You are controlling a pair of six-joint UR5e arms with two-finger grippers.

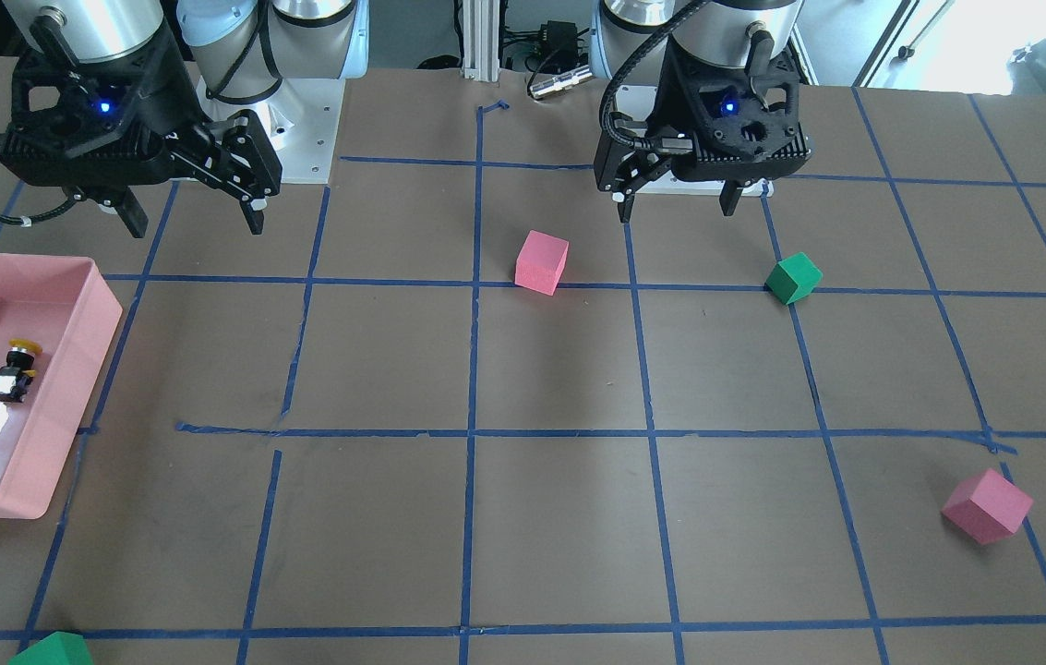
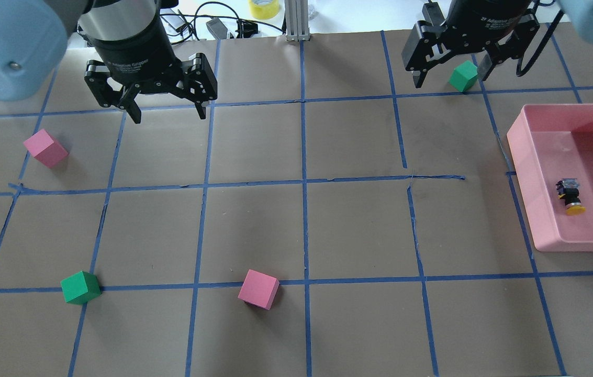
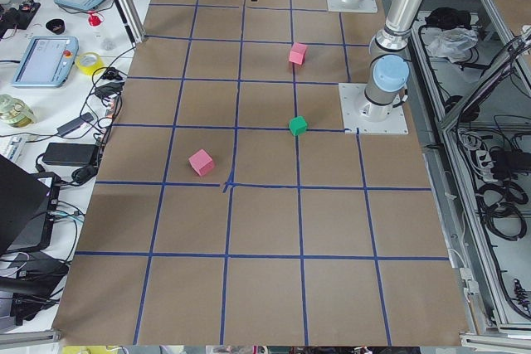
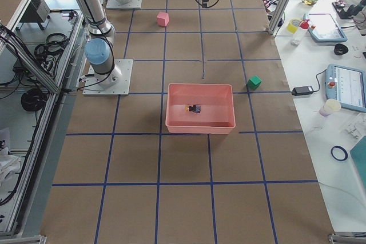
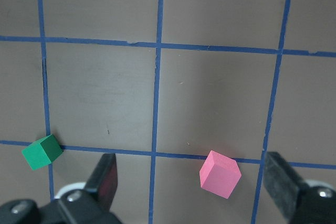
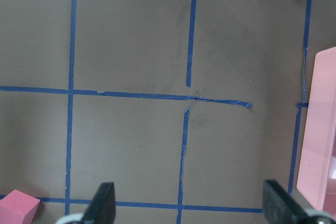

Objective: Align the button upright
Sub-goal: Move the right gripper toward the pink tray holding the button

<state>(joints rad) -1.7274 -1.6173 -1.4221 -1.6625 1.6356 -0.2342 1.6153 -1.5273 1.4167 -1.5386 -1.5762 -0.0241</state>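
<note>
The button (image 1: 13,374) lies on its side inside the pink tray (image 1: 70,388), yellow cap toward the robot. It also shows in the overhead view (image 2: 571,195) and, small, in the exterior right view (image 4: 195,108). My right gripper (image 1: 190,217) hangs open and empty above the table, beyond the tray's robot-side corner; in the overhead view (image 2: 450,78) it is up and left of the tray (image 2: 524,173). My left gripper (image 1: 670,199) is open and empty, well away from the tray, above the pink cube (image 1: 542,262). The left wrist view shows its fingers (image 5: 107,177) spread wide.
A green cube (image 1: 793,278) and a second pink cube (image 1: 987,505) lie on the left arm's side. Another green cube (image 2: 463,76) sits well beyond my right gripper at the table's far edge. The right wrist view shows only the tray's rim (image 6: 320,129).
</note>
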